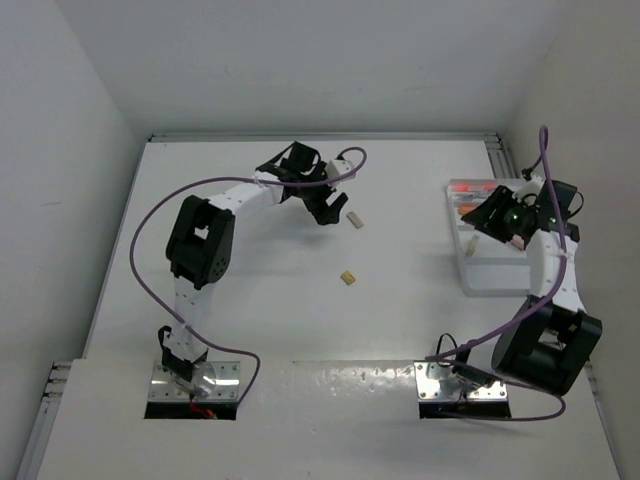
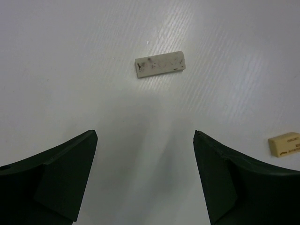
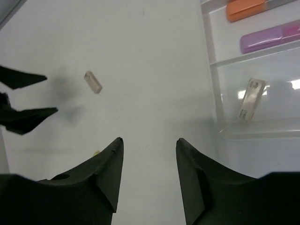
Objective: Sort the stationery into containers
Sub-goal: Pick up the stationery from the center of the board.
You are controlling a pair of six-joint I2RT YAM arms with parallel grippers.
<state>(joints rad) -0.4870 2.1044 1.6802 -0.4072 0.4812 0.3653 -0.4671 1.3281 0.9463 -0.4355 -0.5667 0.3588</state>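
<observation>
the left hand (image 2: 145, 135) hangs over the desk (image 2: 56, 56) with its fingers wide apart and nothing between them, a stance that suits coming down on a loose piece. the grey-white eraser (image 2: 159, 64) lies flat just ahead of the fingertips, roughly on the hand's centre line and untouched. the tan eraser (image 2: 284, 144) sits off beside the right finger, outside the gap. the grey-white one looks like the intended pick, and the hand would need to go forward and down before closing. the right hand (image 3: 150, 143) also stands apart and empty, just beside the tray (image 3: 216, 93). ahead and to its right an off-white block (image 3: 251, 99) lies in one compartment. a purple pen (image 3: 269, 37) and an orange item (image 3: 246, 8) lie together in the compartment beyond.
</observation>
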